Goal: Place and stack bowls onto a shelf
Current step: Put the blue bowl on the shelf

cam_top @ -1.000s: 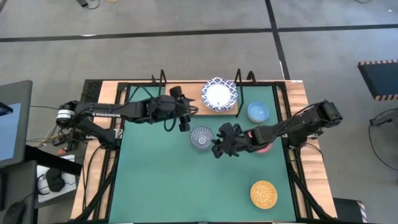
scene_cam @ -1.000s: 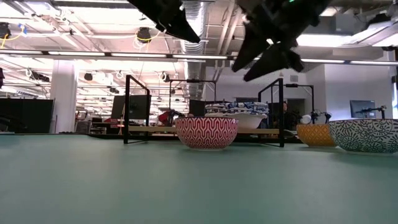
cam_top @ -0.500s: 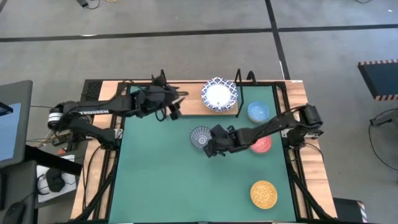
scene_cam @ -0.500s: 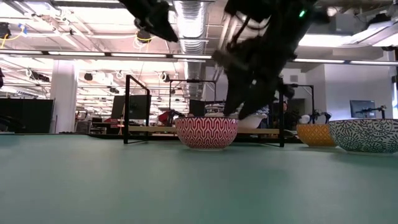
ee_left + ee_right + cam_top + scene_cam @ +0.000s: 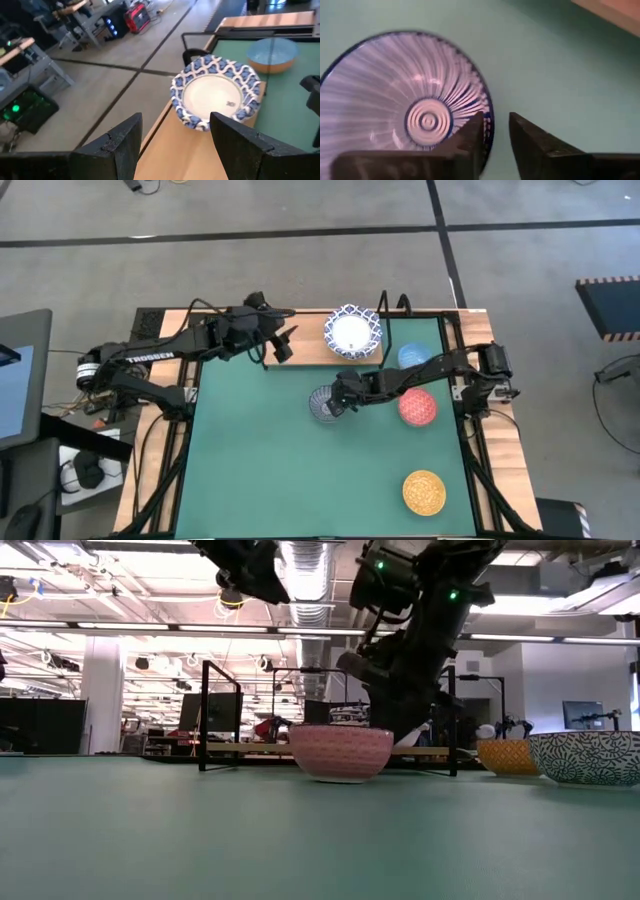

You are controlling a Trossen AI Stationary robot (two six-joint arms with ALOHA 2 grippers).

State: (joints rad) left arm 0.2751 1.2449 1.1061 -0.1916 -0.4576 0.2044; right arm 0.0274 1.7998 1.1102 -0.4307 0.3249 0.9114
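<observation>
Right wrist view shows the right gripper (image 5: 495, 131) slightly parted, one finger on each side of the near rim of the small grey-blue patterned round bowl (image 5: 405, 107), which sits on the green mat (image 5: 560, 75), with nothing clamped yet.

From above, the right arm covers part of the light blue bowl (image 5: 411, 357), and the right hand (image 5: 338, 402) hides the grey-blue bowl's (image 5: 322, 404) right rim. In the low view, another patterned bowl is cut off at the right edge.
</observation>
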